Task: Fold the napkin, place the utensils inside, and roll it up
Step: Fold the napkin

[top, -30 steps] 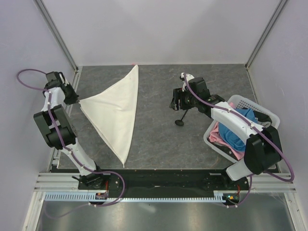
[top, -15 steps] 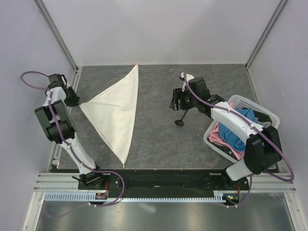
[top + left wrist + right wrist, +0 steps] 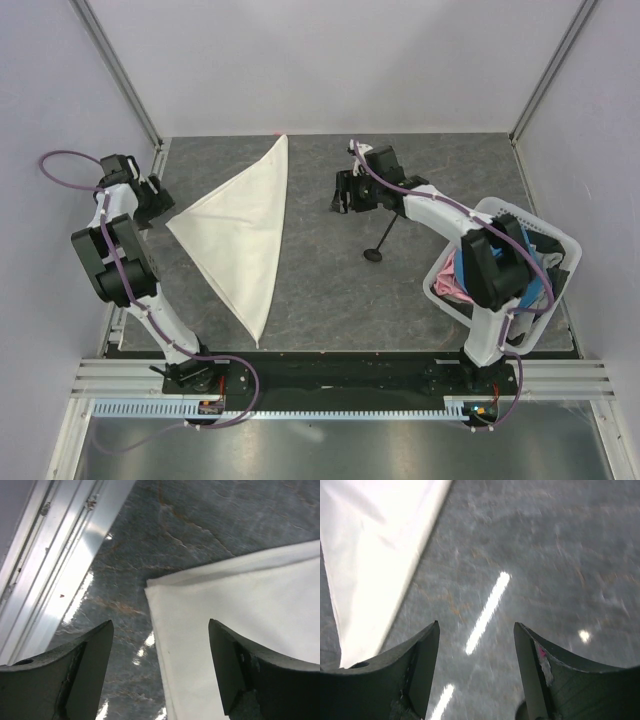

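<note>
Napkin (image 3: pixel 240 235): cream-white, folded in a triangle, flat on the left half of the table (image 3: pixel 330 290).
Utensil (image 3: pixel 381 238): black and slim, on the table right of the napkin, well apart from it.
Left gripper (image 3: pixel 157 205): jaws wide, holding nothing; the napkin's left corner lies below them.
Right gripper (image 3: pixel 342 192): jaws wide, empty, near the utensil's handle end.
Basket (image 3: pixel 500 204): at the right edge, pink cloth (image 3: pixel 450 285) inside.

No readable text, labels, brands, nos. or signs in any view.
</note>
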You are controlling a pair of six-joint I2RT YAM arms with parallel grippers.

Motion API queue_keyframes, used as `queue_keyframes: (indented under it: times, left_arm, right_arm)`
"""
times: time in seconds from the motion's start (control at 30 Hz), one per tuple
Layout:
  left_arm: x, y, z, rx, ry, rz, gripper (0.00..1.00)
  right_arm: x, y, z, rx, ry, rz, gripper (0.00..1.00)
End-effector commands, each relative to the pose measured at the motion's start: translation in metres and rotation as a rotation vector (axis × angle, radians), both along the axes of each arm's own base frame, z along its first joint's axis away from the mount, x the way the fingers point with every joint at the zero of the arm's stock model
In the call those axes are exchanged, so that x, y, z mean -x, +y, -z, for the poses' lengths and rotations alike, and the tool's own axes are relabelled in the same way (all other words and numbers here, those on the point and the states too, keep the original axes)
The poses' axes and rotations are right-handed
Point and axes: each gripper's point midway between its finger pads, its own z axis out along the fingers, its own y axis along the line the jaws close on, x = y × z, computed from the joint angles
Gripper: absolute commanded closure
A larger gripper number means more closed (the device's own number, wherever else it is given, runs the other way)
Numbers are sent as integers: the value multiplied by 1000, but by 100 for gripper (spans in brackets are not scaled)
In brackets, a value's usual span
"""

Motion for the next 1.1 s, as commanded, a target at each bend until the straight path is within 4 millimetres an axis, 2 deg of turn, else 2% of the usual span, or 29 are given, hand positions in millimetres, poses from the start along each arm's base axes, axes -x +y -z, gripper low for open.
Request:
queue_keyframes:
  times: [0.0, 0.03, 0.1, 0.13, 0.2, 0.23, 0.3, 0.37, 0.4, 0.57, 0.6, 0.63, 0.9, 0.93, 1.07]
  left_arm:
    - [-16, -50, -54, 78, -182, 64, 16]
    - [-19, -71, -67, 87, -215, 108, 16]
    - [-15, -99, -71, 114, -233, 168, 16]
    - [-14, -121, -81, 107, -256, 219, 16]
    - [-9, -145, -81, 109, -254, 281, 16]
    - [-6, -162, -82, 114, -252, 322, 16]
    - [0, -181, -83, 131, -255, 375, 16]
    - [4, -195, -86, 145, -262, 413, 16]
    - [5, -197, -88, 146, -266, 421, 16]
    - [7, -203, -108, 156, -316, 443, 16]
    - [8, -205, -112, 157, -326, 448, 16]
    - [9, -205, -113, 158, -328, 452, 16]
    - [13, -217, -126, 209, -366, 482, 16]
    - [14, -219, -128, 219, -373, 491, 16]
    - [15, -224, -134, 244, -392, 505, 16]
  right_arm:
    - [-41, 54, -19, -153, -71, -65, 32]
    - [-55, 66, -13, -169, -66, -71, 32]
    - [-65, 85, -12, -217, -50, -83, 33]
    - [-78, 95, -8, -238, -52, -84, 34]
    - [-89, 110, -7, -282, -45, -80, 35]
    - [-100, 119, -1, -298, -45, -75, 36]
    - [-111, 129, 2, -334, -45, -65, 37]
    - [-121, 138, 15, -372, -19, -36, 38]
    - [-127, 143, 13, -396, -36, -29, 39]
    - [-146, 156, 37, -458, -13, 28, 40]
    - [-148, 156, 49, -453, 1, 41, 40]
    - [-152, 157, 48, -455, -8, 54, 40]
    - [-160, 157, 82, -423, 18, 131, 41]
    - [-162, 159, 79, -424, 13, 131, 41]
    - [-159, 166, 91, -401, 22, 146, 42]
